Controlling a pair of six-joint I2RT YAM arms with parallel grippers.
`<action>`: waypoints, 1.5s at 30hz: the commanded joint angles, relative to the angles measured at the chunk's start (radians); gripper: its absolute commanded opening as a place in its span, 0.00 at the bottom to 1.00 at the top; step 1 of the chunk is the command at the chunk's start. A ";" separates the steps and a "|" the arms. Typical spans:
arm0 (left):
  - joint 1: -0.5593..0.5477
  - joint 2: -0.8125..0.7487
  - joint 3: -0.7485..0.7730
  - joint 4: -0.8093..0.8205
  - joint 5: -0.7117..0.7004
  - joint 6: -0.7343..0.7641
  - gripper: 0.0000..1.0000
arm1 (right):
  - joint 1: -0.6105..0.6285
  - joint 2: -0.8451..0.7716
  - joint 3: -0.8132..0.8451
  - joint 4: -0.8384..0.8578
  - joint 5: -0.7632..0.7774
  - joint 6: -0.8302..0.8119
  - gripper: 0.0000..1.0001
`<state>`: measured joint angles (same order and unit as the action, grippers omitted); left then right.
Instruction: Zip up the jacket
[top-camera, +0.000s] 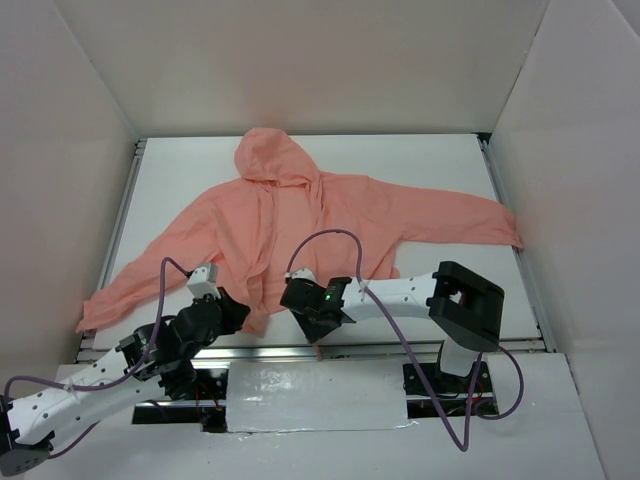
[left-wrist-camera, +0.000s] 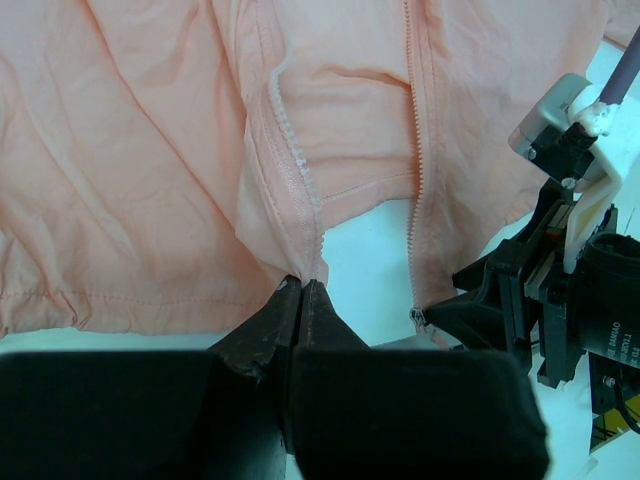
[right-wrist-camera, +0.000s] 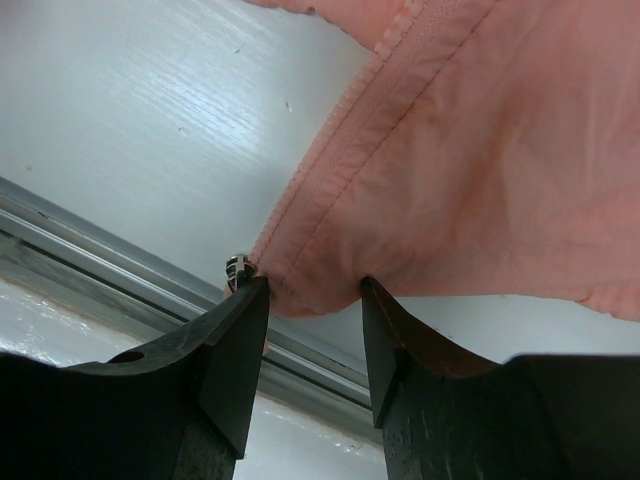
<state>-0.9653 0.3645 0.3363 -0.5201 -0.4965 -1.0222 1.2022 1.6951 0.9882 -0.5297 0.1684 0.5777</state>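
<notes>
Jacket (top-camera: 330, 215) zipping is judged barely started: at the near hem, the left gripper (left-wrist-camera: 302, 285) is clamped shut on the bottom end of one zipper row (left-wrist-camera: 295, 170), while the right gripper (right-wrist-camera: 315, 290) is set part-open astride the other hem corner, not visibly pinching it. A small metal zipper piece (right-wrist-camera: 237, 268) beside its finger is shown by both wrist views; the gap of white counter (left-wrist-camera: 365, 268) between the two rows is seen best from the left wrist. Only from overhead is the whole garment seen, spread flat, sleeves out, hood farthest away. Joining and all the pulling are left.
</notes>
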 joint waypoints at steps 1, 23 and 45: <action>0.004 0.011 0.006 0.038 0.001 0.022 0.00 | 0.019 0.031 0.032 0.020 -0.010 0.002 0.50; 0.004 0.074 -0.017 0.143 -0.030 0.028 0.00 | -0.041 -0.057 0.069 0.132 0.193 0.120 0.00; 0.027 0.036 -0.132 0.887 0.125 0.359 0.00 | -0.254 -0.804 -0.486 0.906 -0.419 -0.231 0.00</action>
<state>-0.9443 0.4362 0.2260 0.1883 -0.4774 -0.7437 1.0080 0.9859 0.5629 0.0753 0.0608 0.4793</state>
